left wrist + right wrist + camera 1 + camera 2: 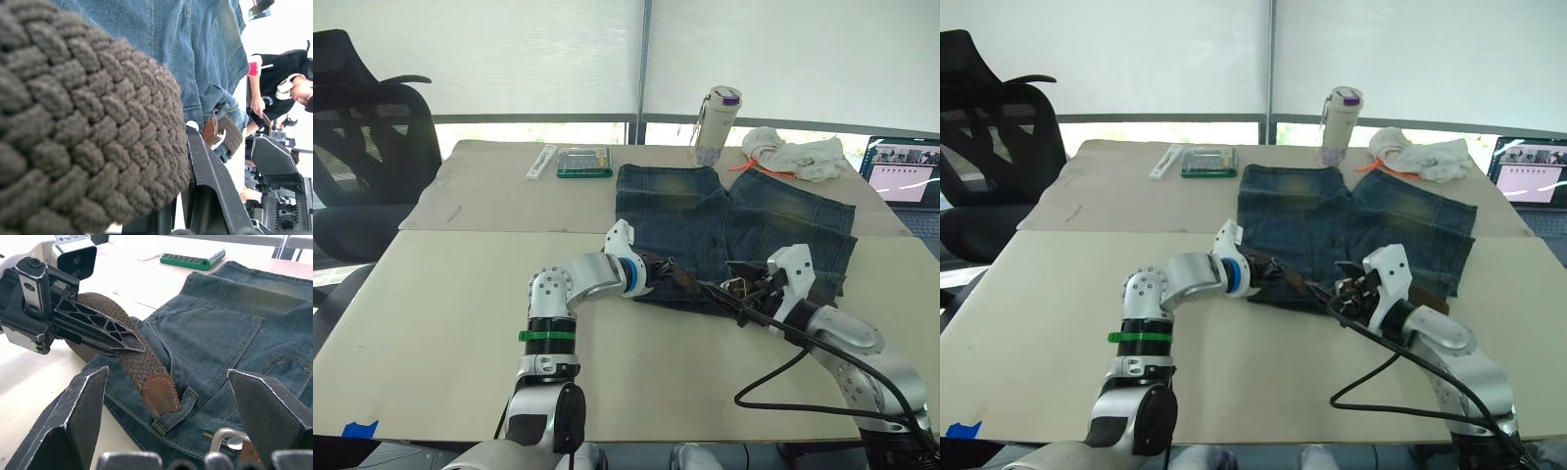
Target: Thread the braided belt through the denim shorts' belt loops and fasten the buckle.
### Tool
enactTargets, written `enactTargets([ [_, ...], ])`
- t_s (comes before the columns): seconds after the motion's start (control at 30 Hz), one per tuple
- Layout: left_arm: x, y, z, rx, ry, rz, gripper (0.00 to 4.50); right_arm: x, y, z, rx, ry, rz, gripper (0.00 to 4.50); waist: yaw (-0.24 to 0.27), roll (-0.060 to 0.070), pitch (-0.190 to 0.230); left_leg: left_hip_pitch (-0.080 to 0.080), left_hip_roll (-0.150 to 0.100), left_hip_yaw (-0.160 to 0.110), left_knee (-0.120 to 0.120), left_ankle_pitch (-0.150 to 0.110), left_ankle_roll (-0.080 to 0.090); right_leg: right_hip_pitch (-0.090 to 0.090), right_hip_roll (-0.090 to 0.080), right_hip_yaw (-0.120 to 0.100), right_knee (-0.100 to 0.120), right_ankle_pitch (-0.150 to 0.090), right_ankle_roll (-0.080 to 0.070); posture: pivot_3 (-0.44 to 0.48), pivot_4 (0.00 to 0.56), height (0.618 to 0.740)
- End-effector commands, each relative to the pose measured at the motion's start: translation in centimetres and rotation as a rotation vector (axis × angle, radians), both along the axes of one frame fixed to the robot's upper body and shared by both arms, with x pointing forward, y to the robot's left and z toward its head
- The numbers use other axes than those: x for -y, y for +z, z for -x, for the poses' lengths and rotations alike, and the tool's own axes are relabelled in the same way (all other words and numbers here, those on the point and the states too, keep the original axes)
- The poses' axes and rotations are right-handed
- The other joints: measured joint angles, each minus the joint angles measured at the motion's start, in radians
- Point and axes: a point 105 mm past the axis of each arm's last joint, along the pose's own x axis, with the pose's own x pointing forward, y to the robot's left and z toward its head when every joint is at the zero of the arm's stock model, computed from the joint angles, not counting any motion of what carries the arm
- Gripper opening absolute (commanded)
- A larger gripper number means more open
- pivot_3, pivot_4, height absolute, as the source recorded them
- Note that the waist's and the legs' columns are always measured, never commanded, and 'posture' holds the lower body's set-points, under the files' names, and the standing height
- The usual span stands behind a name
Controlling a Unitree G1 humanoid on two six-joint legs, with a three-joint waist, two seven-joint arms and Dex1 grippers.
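The denim shorts (734,225) lie flat on the table with the waistband toward me. My left gripper (674,277) is shut on the braided belt (142,364), a brown woven strap with a brown leather tip. That tip is tucked under one of the belt loops (185,404) on the waistband. My right gripper (736,286) stands open just right of the belt tip, one finger on each side of that stretch of waistband. The silver buckle (222,435) lies on the waistband close in front of the right gripper.
Along the far side of the table stand a white bottle (716,125), a green box (584,163) and a heap of white cloth (793,154). A laptop (904,171) is at far right, an office chair (367,147) at far left. A black cable (783,377) loops under my right arm.
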Motion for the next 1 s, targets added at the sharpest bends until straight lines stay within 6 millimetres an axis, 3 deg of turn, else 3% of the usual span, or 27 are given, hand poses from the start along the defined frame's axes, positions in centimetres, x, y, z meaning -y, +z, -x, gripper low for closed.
enactTargets([
  [0.03,3.0,-0.3,2.0,-0.07,-0.06,0.101,0.0,0.2,1.2,0.1,0.061,-0.001,0.0,4.29,0.0,0.0,0.0,0.0,0.0,0.0,0.0,0.0,0.0,0.0,0.0,0.0,0.0,0.0,0.0,0.0,0.15,0.737],
  [0.27,2.6,-0.9,1.9,-0.119,-0.011,0.104,0.0,0.0,1.1,0.1,0.061,0.004,0.002,4.29,0.004,0.0,0.0,0.0,0.0,0.0,0.0,0.0,0.0,0.0,0.0,0.0,0.0,0.0,0.0,0.0,0.15,0.737],
  [0.6,2.6,-0.1,0.5,-0.055,0.06,0.116,0.0,-0.3,1.1,0.2,0.06,0.01,0.004,4.29,0.01,0.0,0.0,0.0,-0.002,0.0,0.0,0.0,0.0,0.0,0.0,0.0,0.0,0.0,0.0,0.0,0.15,0.737],
  [0.77,3.8,-0.7,2.3,-0.036,-0.082,0.068,0.0,-0.2,1.2,0.3,0.059,0.006,0.006,4.29,0.01,0.0,0.0,0.0,-0.002,0.0,0.001,0.0,0.0,0.0,0.0,0.0,0.0,0.0,0.0,0.0,0.15,0.737],
  [0.9,2.4,-1.4,1.8,0.043,-0.067,-0.086,0.0,-0.1,1.2,0.3,0.059,0.003,0.006,4.29,0.009,0.0,0.0,0.0,-0.002,0.0,0.001,0.0,0.0,0.0,0.0,0.0,0.0,0.0,0.0,0.0,0.15,0.737],
  [1.0,1.4,-0.9,0.9,0.119,-0.034,-0.141,0.0,-0.1,1.2,0.3,0.058,0.0,0.005,4.29,0.009,0.0,0.0,0.0,-0.002,0.0,0.001,0.001,-0.001,0.0,0.001,0.0,0.0,0.0,0.0,0.0,0.15,0.737],
])
